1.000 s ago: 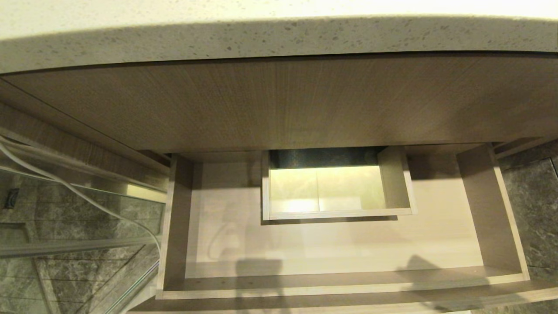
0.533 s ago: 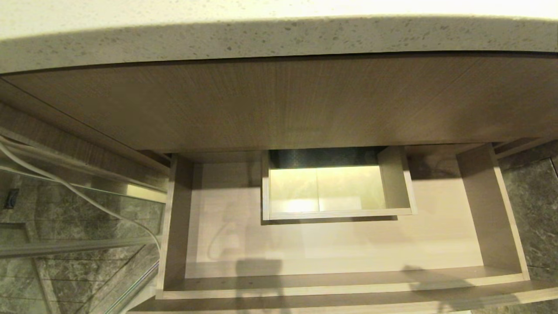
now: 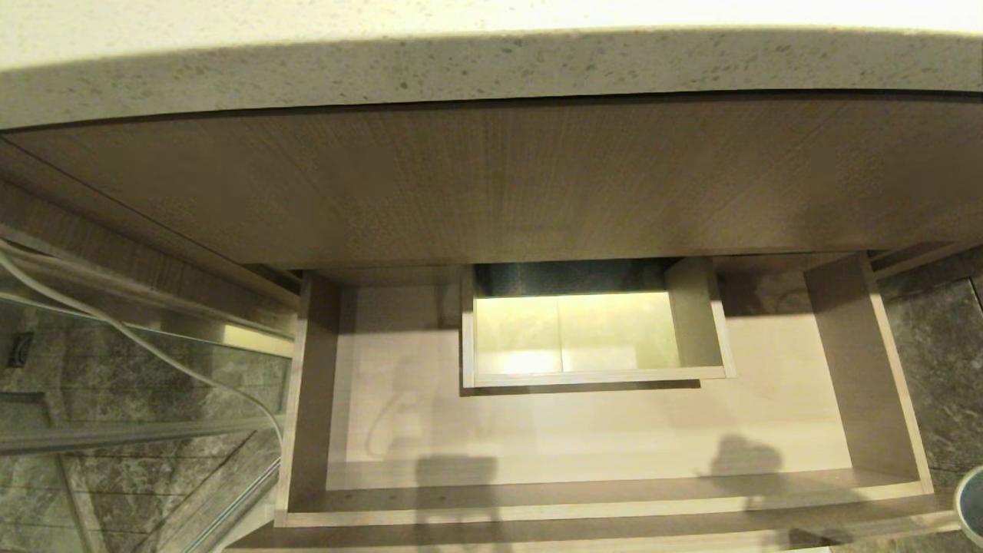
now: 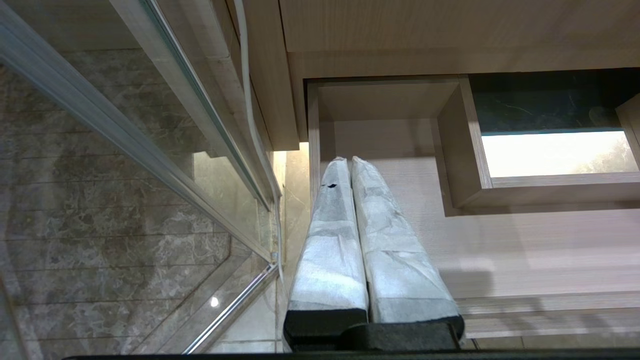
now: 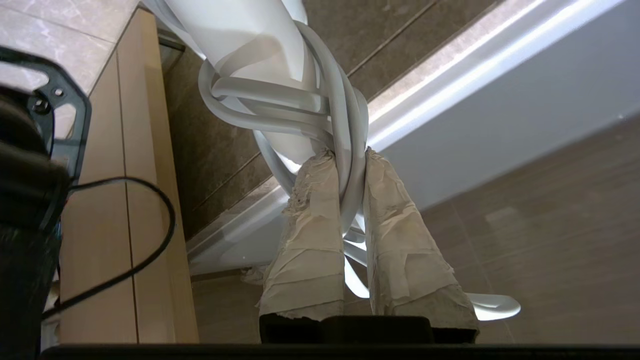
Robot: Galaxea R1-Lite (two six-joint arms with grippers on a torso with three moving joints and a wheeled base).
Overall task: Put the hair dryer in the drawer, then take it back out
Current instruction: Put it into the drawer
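Observation:
The drawer (image 3: 599, 511) stands pulled out below the counter, its light wood floor bare (image 4: 500, 240). Only the round grey mouth of the hair dryer (image 3: 969, 501) shows in the head view, at the lower right corner, just outside the drawer's right front corner. In the right wrist view my right gripper (image 5: 346, 152) is shut on the white cord (image 5: 345, 120) wound around the hair dryer's white body (image 5: 245, 30), which hangs from it. My left gripper (image 4: 348, 160) is shut and empty, held above the drawer's left side.
A speckled stone countertop (image 3: 491, 69) and a taller wood-grain panel (image 3: 491, 184) overhang the drawer's back. A boxed cutout (image 3: 695, 322) sits mid-back. A glass panel (image 3: 115, 399) with a white cable (image 3: 115, 330) stands left. A black cable (image 5: 150, 240) hangs by the cabinet side.
The hair dryer's round mouth has come into the head view at the lower right corner. The shadow on the drawer's front right has shifted and grown.

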